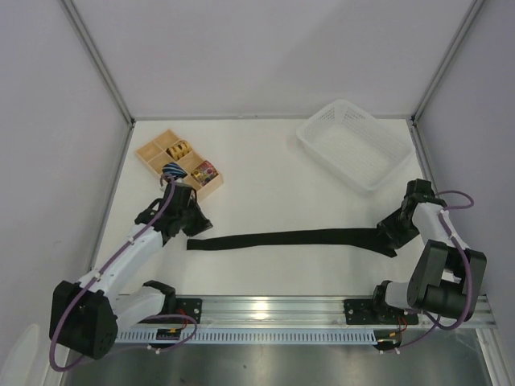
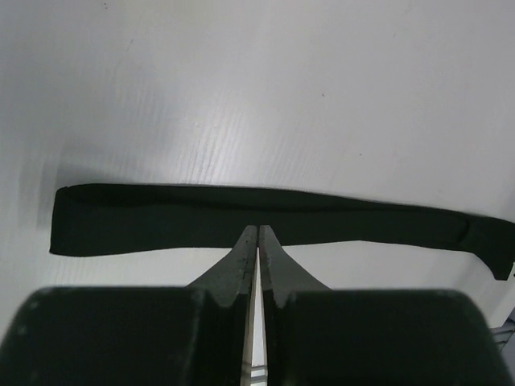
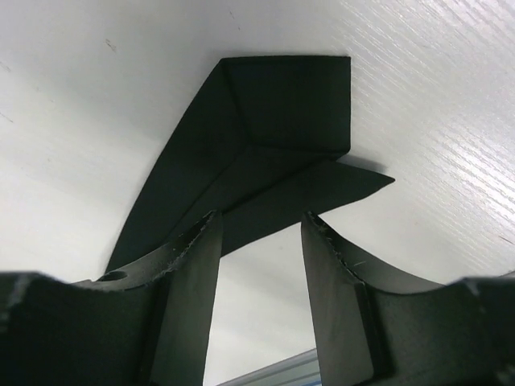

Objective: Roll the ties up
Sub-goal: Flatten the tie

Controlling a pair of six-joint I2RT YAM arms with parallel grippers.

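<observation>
Black tie [image 1: 290,236] lies flat; left claw [image 2: 258,230] pressed together, right claw [image 3: 261,217] spread over its folded end.

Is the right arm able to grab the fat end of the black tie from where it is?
Probably yes. The right gripper is open, and the folded wide end of the tie lies flat just past its fingertips, with nothing in between.

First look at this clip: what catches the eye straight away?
A long black tie lies flat across the near side of the table. The right gripper stands open at its folded wide end; the left gripper is shut near its narrow end. A white basket sits far right.
</observation>
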